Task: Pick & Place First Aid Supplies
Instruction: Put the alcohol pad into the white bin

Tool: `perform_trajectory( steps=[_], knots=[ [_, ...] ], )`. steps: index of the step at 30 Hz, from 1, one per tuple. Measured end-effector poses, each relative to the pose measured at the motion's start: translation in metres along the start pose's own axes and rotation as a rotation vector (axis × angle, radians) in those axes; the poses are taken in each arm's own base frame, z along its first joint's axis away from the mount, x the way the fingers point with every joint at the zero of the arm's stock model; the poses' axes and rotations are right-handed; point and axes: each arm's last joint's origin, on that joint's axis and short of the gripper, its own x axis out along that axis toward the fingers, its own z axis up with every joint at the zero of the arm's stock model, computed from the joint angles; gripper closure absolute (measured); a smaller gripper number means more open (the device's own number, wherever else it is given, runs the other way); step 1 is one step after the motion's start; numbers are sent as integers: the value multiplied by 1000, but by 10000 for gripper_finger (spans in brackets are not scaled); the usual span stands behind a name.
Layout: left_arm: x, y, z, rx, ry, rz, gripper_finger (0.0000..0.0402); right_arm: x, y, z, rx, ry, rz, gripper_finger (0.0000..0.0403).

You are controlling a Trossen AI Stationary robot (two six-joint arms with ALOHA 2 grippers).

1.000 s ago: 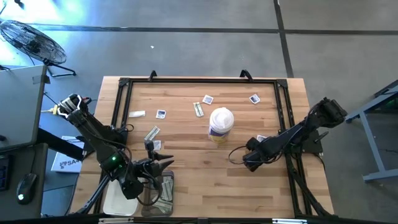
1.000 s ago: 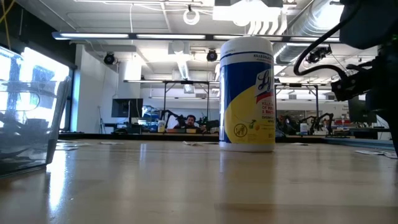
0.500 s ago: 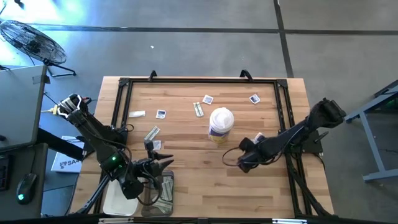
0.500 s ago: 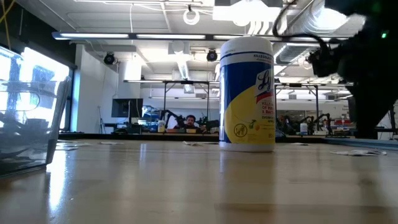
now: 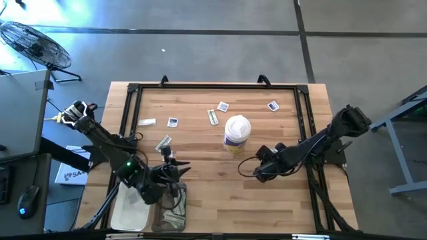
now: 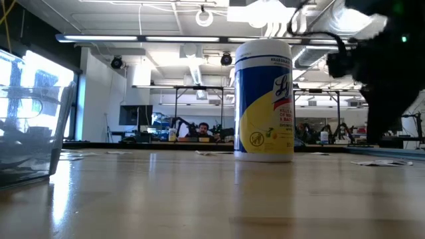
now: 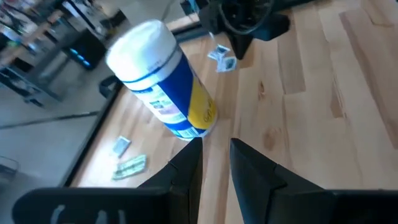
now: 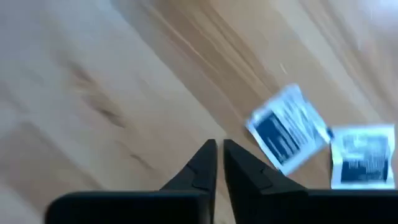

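We look down on a wooden table (image 5: 220,193) framed by a black rail (image 5: 213,85). Taking the table's centre as the clock's hub, the canister (image 5: 237,132) stands upright just off centre toward 1 o'clock, the tallest thing on the boards and directly between the two arms. A clear bin (image 5: 170,208) sits at 7 o'clock by the near edge, with packets inside, and a white tray (image 5: 130,212) lies just beside it, farther out.

Our left gripper (image 5: 179,169) hovers at 8 o'clock above the bin's far rim, its fingers (image 7: 186,163) a narrow gap apart with nothing between them. Our right gripper (image 5: 256,175) is low over the boards at 4 o'clock, fingers (image 8: 205,163) nearly together and empty; two square packets (image 8: 287,132) lie just beyond its tips, apparently overlapping at one corner.

The other packets are scattered along the far half: a strip (image 5: 146,122) and a square (image 5: 173,122) at 10 o'clock, a green strip (image 5: 163,143) at 9, a strip (image 5: 213,117) and a square (image 5: 223,106) near 12, one square (image 5: 272,105) at 1.

The near middle of the table lies open, from 5 to 6 o'clock.
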Motion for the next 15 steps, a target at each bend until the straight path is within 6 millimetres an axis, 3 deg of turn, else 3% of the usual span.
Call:
perform_trajectory(
  steps=[7,15],
  knots=[
    [12,8,1,-40,37,-13,324,26,-15,-2,103,-20,4,314],
    [14,9,1,-50,46,-24,324,37,-20,2,68,-52,36,317]
  ],
)
